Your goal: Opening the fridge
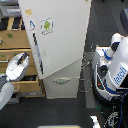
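The tall white fridge [60, 45] stands mid-frame, its upper door with the green-marked sticker [47, 25] apparently swung partly open. The gripper [21, 59] sits just beside the door's free edge; whether its fingers are spread or pressed together I cannot tell. The door is likely rigid, smooth and heavy on its hinges, best taken along that free vertical edge.

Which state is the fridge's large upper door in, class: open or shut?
Open. The fridge door is swung out, its lower edge angling away from the lower drawer. The gripper sits by its edge; contact unclear.
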### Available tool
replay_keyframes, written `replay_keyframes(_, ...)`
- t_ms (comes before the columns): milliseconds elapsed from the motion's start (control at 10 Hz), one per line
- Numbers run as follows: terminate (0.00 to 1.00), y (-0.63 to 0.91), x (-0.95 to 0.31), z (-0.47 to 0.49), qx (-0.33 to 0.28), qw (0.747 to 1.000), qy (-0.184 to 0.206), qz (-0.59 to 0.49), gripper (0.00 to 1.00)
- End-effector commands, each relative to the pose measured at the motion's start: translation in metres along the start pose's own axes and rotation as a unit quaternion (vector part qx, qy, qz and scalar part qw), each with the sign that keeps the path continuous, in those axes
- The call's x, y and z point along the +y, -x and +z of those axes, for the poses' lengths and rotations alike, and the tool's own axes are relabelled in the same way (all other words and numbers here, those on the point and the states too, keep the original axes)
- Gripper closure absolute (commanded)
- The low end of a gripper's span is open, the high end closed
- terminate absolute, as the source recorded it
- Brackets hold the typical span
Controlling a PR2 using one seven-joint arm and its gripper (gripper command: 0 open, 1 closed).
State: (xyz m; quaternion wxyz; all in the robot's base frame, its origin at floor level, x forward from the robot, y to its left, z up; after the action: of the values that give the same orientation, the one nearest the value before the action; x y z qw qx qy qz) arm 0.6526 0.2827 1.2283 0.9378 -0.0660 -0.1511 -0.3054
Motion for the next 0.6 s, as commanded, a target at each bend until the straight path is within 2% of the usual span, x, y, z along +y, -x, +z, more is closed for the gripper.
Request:
replay_keyframes(100, 0.0, 0.418, -0.497, 0.271, -0.128, 0.909, 0.045, -0.393, 1.0)
replay_keyframes(300, 0.0, 0.345, -0.37, 0.217, -0.087, 0.94, 0.067, -0.323, 1.0)
replay_keyframes(500, 0.0, 0.247, -0.191, 0.081, -0.021, 0.97, 0.092, -0.223, 1.0)
replay_keyframes(600, 0.0, 0.214, -0.161, 0.023, 0.005, 0.972, 0.103, -0.211, 1.0)
